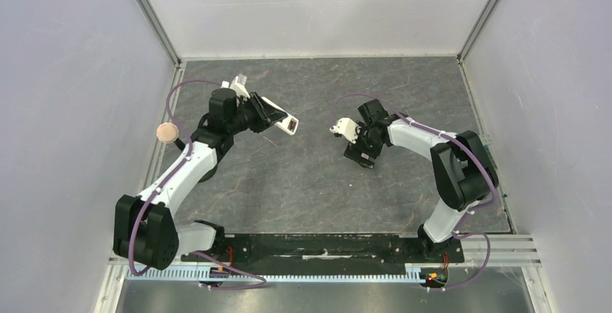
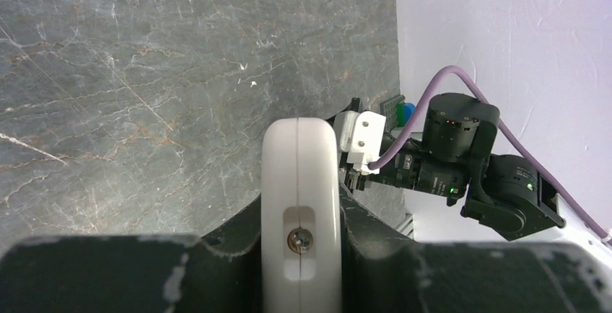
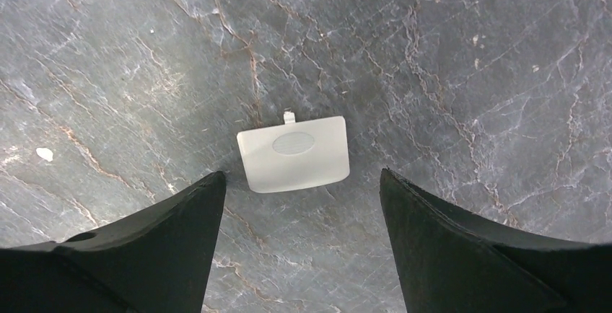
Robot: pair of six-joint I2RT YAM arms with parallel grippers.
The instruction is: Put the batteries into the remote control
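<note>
Grey marbled tabletop (image 3: 447, 53) lies under the right claw (image 3: 302, 183), spread wide above the flat white cover (image 3: 294, 153); closing there could skid it away. The left claw (image 2: 299, 255) pinches the remote control (image 2: 299, 161) edge-on, aloft; so narrow a hold may let it twist. No batteries show. No legible writing.

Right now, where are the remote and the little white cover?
remote (image 2: 299, 161): left wrist view, on its narrow white side.
cover (image 3: 294, 156): right wrist view, middle of its flat face.
</note>
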